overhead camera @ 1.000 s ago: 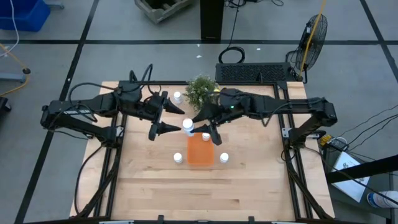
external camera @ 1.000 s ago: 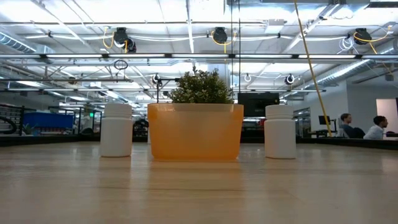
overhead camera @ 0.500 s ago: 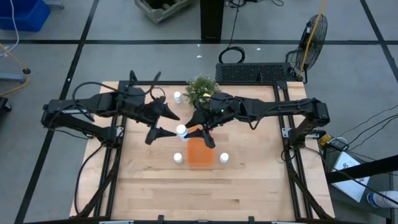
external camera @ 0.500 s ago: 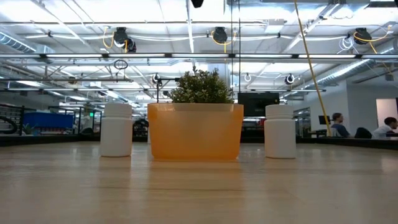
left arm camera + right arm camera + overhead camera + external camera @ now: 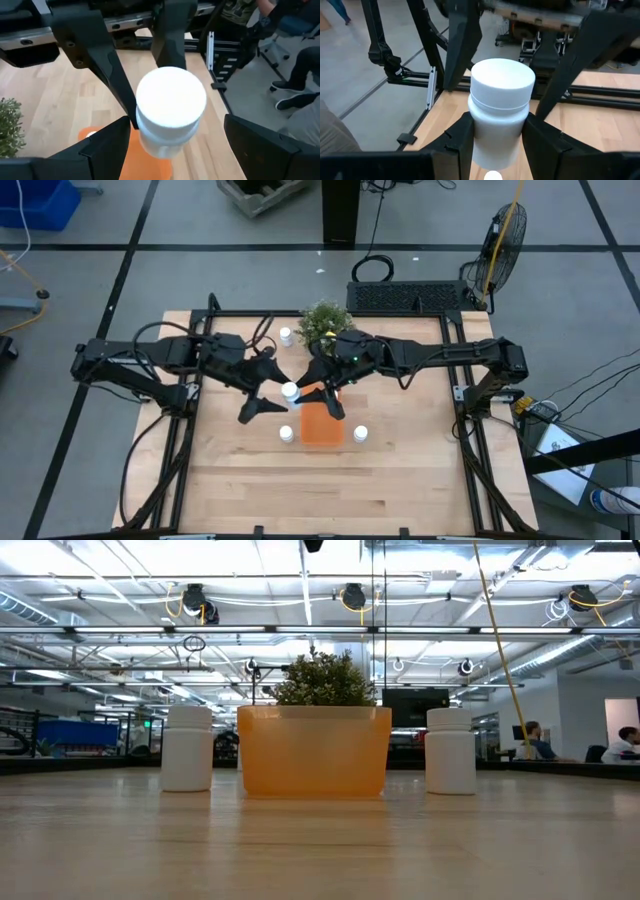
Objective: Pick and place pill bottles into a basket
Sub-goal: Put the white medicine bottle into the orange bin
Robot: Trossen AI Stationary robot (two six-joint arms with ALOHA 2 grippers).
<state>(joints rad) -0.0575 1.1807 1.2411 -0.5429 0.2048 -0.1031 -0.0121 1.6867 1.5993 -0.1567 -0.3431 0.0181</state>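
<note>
My right gripper [image 5: 306, 392] is shut on a white pill bottle [image 5: 290, 391], held above the table just left of the orange tray [image 5: 322, 425]. The bottle's cap [image 5: 171, 97] points up. My left gripper is open, and its fingers [image 5: 464, 45] stand apart on either side of the cap end without touching it. One bottle cap [image 5: 493, 176] shows in the tray below. Other bottles stand upright on the table left [image 5: 286, 434] and right [image 5: 360, 434] of the tray, and one stands at the far side [image 5: 286, 335]. My right gripper pinches the bottle's body [image 5: 497, 132], below the cap, between its two fingers [image 5: 461, 137]. The fingers come from the table's right side and reach roughly level across the bottle. The bottle is lifted clear, with its cap end sticking up above the fingertips.
A bushy green potted plant [image 5: 324, 323] stands at the far side, just behind the tray; it shows over the tray [image 5: 314, 752] in the low view. People sit in the room beyond the table [image 5: 535, 740]. Bare wooden table lies toward the near edge [image 5: 320, 490].
My right gripper has carried the bottle a little toward the table's left edge, off the tray's far end. My left gripper, still open, has moved toward the near edge, so its fingers now flank the bottle's cap end.
</note>
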